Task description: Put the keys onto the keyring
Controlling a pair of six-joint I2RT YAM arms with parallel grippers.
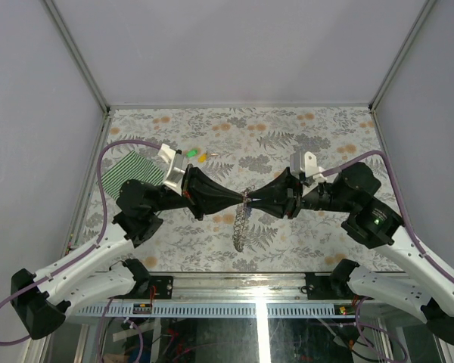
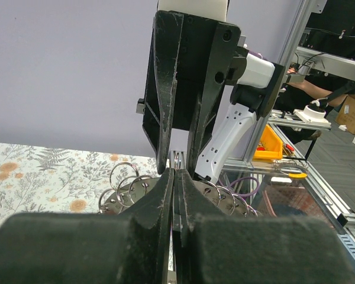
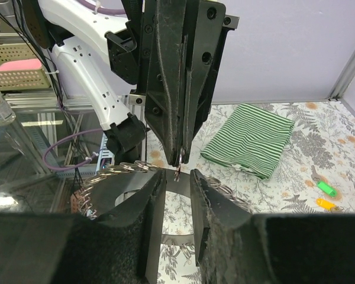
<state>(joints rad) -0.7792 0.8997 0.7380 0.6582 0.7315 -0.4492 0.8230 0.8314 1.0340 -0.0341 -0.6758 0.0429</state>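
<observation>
**Top view:** even, diffuse light from above. The table (image 1: pixel 310 144) is uniformly bright, shadows beneath the arms (image 1: pixel 83 266) are faint and soft-edged, and a white glare streak crosses the glass (image 1: pixel 212 336) at 6 o'clock.

**Wrist views:** the fingers (image 2: pixel 148 219) of the left gripper (image 2: pixel 175 176) and of the right gripper (image 3: pixel 177 177) fill 6 o'clock as dark, underexposed, softly focused masses. The keyring (image 2: pixel 127 177) shows small specular glints on its coils.

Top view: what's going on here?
The left claw and right claw meet tip to tip over mid-table. The left is shut on the keyring, its chain dangling below; the right's jaws stand partly apart. A green key and a yellow key lie untouched farther back, near a striped cloth.
</observation>
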